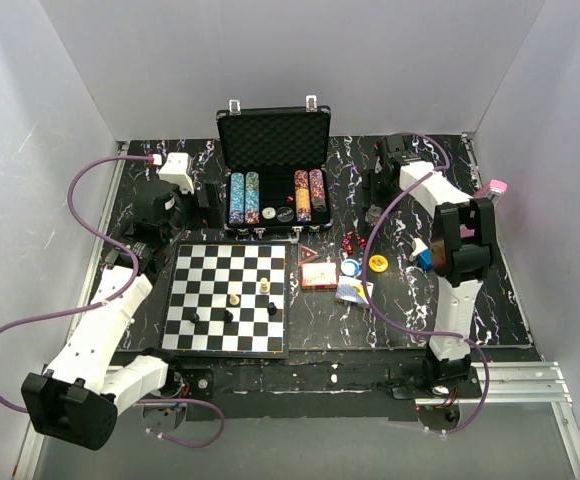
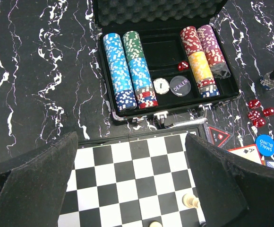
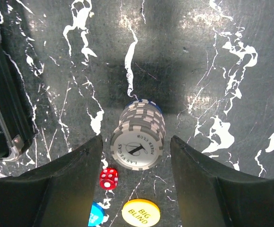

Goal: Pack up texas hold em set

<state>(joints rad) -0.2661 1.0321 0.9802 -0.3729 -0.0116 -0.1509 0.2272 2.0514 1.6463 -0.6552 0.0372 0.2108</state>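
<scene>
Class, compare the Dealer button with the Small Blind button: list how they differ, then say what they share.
The Dealer button is black; the Small Blind button is blue. The Dealer button lies inside the case, already packed; the Small Blind button lies out on the table. One reads DEALER, the other SMALL BLIND. Both are round, flat discs.

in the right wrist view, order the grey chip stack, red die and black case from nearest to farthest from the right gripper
1. grey chip stack, between the right gripper fingers
2. red die, beside the finger on the view's left
3. black case, at the view's far left edge
</scene>
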